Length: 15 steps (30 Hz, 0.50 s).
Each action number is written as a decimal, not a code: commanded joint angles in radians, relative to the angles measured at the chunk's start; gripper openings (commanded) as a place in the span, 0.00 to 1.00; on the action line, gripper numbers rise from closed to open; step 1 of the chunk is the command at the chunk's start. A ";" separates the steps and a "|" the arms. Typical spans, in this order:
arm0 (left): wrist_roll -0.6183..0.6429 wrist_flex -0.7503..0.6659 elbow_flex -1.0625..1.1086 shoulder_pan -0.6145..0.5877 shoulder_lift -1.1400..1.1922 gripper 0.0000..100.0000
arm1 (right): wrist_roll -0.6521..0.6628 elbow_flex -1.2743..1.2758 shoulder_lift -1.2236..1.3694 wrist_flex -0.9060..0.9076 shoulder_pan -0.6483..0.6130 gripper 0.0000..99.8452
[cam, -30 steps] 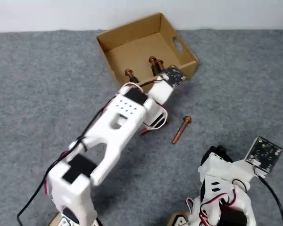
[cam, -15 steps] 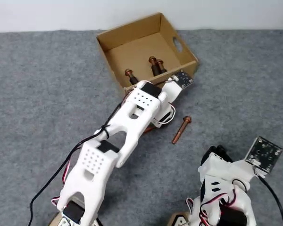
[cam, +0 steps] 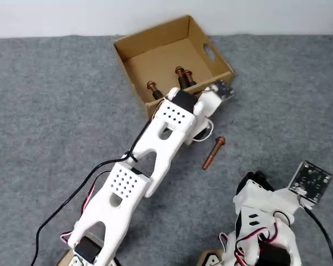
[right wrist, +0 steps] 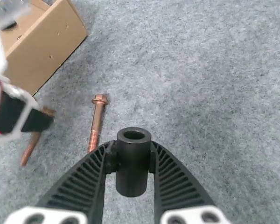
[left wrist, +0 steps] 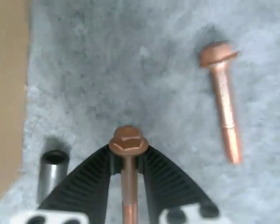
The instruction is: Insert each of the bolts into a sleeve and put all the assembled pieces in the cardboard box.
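Note:
My left gripper [left wrist: 128, 149] is shut on a copper bolt [left wrist: 128, 161], held low over the carpet just in front of the cardboard box [cam: 134, 45]. A grey sleeve [left wrist: 53, 169] lies on its side beside it, close to the box wall [left wrist: 7, 93]. A second loose bolt [cam: 213, 152] [left wrist: 224, 102] lies on the carpet to the right. My right gripper [right wrist: 133, 147] is shut on a black sleeve [right wrist: 133, 161], hole upward, near the table's front. Three assembled pieces [cam: 181, 76] lean inside the box at its front wall.
The left arm [cam: 155, 144] stretches diagonally from the front left to the box, covering its own gripper from above. The right arm [cam: 266, 221] sits folded at the front right. Grey carpet lies open to the left and far right.
The left arm has shifted only slightly, its gripper closing on the bolt. The right arm has stayed still.

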 commanded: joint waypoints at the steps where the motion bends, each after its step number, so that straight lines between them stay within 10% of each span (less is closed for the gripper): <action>1: -0.002 0.035 -0.174 0.012 -0.078 0.00 | -0.011 -0.005 -0.007 -0.021 0.010 0.01; 15: 0.000 0.035 0.012 0.034 -0.485 0.00 | -0.011 -0.005 -0.007 -0.019 0.008 0.01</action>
